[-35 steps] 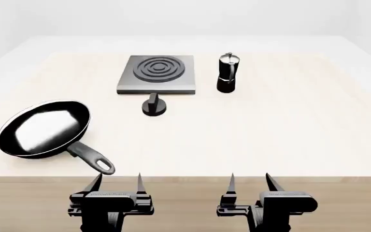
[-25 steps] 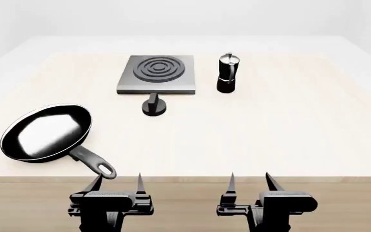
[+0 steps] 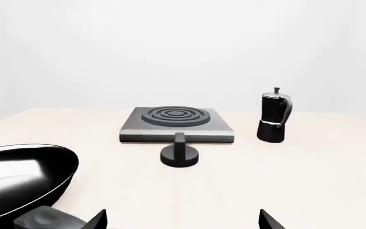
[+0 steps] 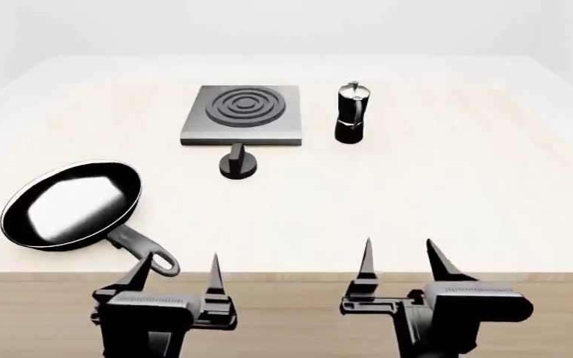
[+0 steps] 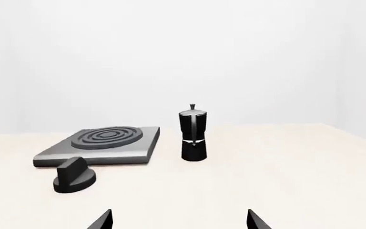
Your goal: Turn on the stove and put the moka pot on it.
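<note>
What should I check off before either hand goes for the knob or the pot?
1. Left hand open and empty: ok.
2. Right hand open and empty: ok.
3. Pot upright on the table, beside the stove, not on it: ok.
4. Knob unobstructed in front of the stove: ok.
5. Stove top bare: ok.
6. Pan handle close to the left hand's fingertips: not ok, may get bumped.
7. Stove on or off: cannot tell.
</note>
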### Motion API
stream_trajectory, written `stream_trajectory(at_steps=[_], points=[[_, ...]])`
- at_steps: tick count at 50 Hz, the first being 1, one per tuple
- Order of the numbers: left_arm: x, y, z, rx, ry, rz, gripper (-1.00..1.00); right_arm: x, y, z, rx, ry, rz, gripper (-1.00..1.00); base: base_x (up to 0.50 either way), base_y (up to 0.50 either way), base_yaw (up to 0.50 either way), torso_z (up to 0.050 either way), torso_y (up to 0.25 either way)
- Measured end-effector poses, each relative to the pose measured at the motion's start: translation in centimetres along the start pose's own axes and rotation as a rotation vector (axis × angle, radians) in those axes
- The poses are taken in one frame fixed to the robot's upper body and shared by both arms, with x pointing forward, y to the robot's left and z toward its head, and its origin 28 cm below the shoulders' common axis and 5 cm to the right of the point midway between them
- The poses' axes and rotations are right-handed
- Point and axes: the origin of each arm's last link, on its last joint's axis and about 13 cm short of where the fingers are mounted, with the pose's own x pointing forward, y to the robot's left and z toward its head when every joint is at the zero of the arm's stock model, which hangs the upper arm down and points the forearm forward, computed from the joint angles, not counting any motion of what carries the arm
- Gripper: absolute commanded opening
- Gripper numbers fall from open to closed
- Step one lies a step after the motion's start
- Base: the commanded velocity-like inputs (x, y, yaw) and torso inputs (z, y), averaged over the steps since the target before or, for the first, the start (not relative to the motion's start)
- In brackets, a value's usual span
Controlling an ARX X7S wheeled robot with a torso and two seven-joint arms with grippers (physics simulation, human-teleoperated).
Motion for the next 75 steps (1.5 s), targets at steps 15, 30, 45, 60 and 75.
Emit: stream_trajectory(at_steps=[15,30,45,60,75], points=[[-2.0,-0.7,4.3,0.001,-0.139,-0.030,1.00,-1.4,0.6,5.9,0.034,-0.175,0.032,1.00,0.00,0.00,0.00,0.000,0.000],[-3.3,-1.0,6.4,-0.003,-0.203,-0.047,1.00,-2.3,0.7,8.3,0.039,-0.246,0.040,1.00,0.00,0.00,0.00,0.000,0.000],[-3.6,-1.1,6.8,-0.006,-0.213,-0.055,1.00,-2.5,0.6,8.8,0.054,-0.259,0.039,1.00,0.50,0.00,0.00,0.000,0.000],[-3.7,-1.1,6.9,-0.006,-0.212,-0.059,1.00,-2.6,0.6,8.9,0.065,-0.259,0.044,1.00,0.50,0.00,0.00,0.000,0.000],[-3.7,-1.1,6.8,-0.005,-0.207,-0.062,1.00,-2.6,0.6,8.9,0.074,-0.257,0.045,1.00,0.50,0.00,0.00,0.000,0.001]])
